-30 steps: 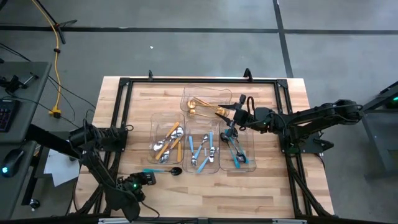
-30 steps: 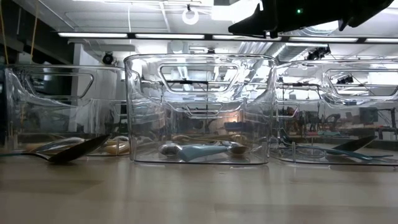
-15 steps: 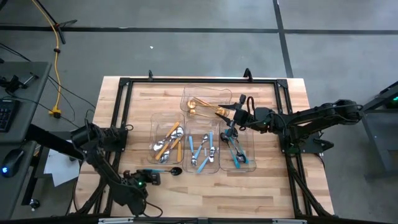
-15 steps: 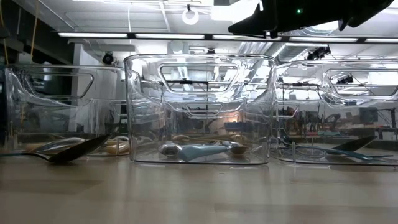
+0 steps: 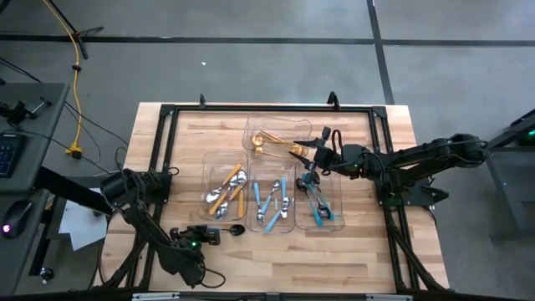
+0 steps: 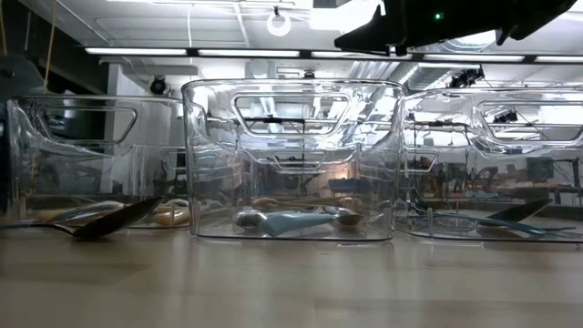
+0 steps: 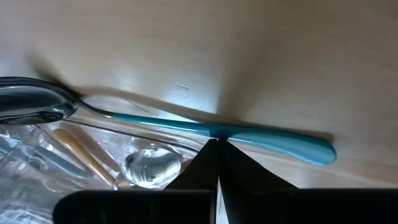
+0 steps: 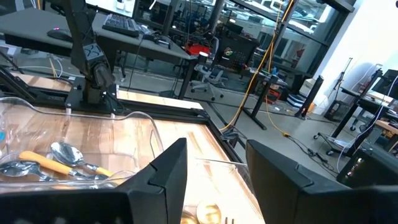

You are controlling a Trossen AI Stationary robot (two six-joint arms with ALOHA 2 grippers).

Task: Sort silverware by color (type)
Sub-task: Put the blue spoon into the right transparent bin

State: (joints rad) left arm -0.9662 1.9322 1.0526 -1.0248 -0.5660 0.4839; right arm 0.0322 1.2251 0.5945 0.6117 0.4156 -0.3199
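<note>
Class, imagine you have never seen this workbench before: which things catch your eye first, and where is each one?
First, the four clear trays grouped mid-table, holding cutlery sorted by colour: gold spoons in the far tray, orange-handled ones in the near-left. Next, one teal-handled spoon lying loose on the wood in front of the trays, with the shut left gripper right at its handle. The right gripper hangs open above the trays' right side.

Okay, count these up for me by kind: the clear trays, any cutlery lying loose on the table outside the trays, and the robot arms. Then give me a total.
Clear plastic trays: 4
Loose dark spoon with a teal handle on the wooden table: 1
Dark robot arms: 2
Total: 7
</note>
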